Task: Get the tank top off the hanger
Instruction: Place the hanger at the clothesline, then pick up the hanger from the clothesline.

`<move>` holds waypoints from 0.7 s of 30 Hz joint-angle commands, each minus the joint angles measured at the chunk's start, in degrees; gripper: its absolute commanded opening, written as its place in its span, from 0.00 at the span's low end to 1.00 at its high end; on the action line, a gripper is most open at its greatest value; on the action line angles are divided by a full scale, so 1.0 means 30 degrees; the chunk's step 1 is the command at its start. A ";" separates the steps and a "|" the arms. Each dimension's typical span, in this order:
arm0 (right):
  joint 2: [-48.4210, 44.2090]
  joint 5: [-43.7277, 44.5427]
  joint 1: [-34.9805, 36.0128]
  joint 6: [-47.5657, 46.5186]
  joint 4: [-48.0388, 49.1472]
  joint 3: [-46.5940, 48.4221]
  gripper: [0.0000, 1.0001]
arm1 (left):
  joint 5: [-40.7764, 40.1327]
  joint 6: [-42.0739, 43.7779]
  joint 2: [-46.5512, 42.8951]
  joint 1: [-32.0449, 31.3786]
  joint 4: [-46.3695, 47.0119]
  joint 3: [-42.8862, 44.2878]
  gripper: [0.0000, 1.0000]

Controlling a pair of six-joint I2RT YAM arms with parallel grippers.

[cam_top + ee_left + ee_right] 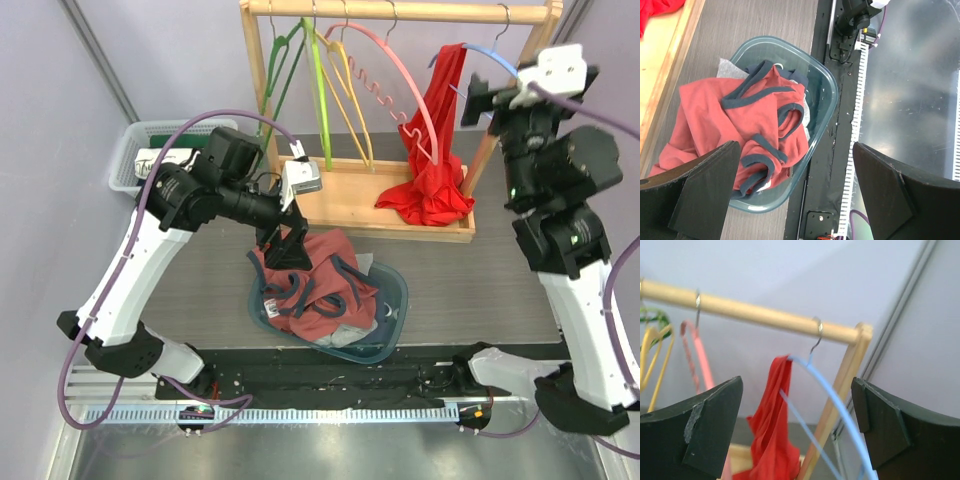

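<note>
From above, the right gripper (474, 102) stands wide open and holds nothing, raised just beside the blue hanger (492, 55). The red tank top (435, 150) hangs just in front of its fingertips, caught on one arm of that hanger. Its lower part is bunched on the wooden rack base (345, 205). The left gripper (287, 250) is also wide open and empty. Directly beneath it sits a teal basin (397, 290) piled with a red, navy-trimmed garment (315, 275).

In the left wrist view, the basin and garment lie below and between the spread fingers (705, 185), untouched.

In the right wrist view, the tank top hangs between the parted fingers (705, 425), ahead and slightly below. The hanger's hook sits on the wooden rail (755, 314) above.
</note>
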 commanded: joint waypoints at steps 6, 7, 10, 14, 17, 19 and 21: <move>0.7530 -0.1361 -0.3438 0.2235 -0.5982 1.3139 1.00 | -0.0619 -0.0296 -0.0897 0.0133 -0.0330 -0.0365 1.00; 0.7620 -0.1564 -0.3583 0.2820 -0.5960 1.3202 1.00 | -0.0650 -0.0268 -0.0955 0.0162 -0.0272 -0.0424 1.00; 0.8176 -0.2589 -0.4373 0.4778 -0.7216 1.4399 1.00 | -0.0971 -0.0180 -0.1130 0.0162 -0.0330 -0.0716 1.00; 0.7043 -0.3705 -0.5283 0.6337 -0.7514 1.2593 1.00 | -0.1324 0.0025 -0.1335 0.0133 -0.0360 -0.1273 1.00; 0.4820 -0.2858 -0.5576 0.6108 -0.5066 0.8702 1.00 | -0.1500 0.0026 -0.1395 0.0133 -0.0359 -0.1508 1.00; 0.3991 -0.3029 -0.6277 0.6048 -0.4234 0.6855 1.00 | -0.1617 -0.0033 -0.1424 0.0133 -0.0359 -0.1538 1.00; 0.3929 -0.3817 -0.7328 0.6455 -0.3996 0.6524 1.00 | -0.1647 -0.0033 -0.1337 0.0162 -0.0330 -0.1538 1.00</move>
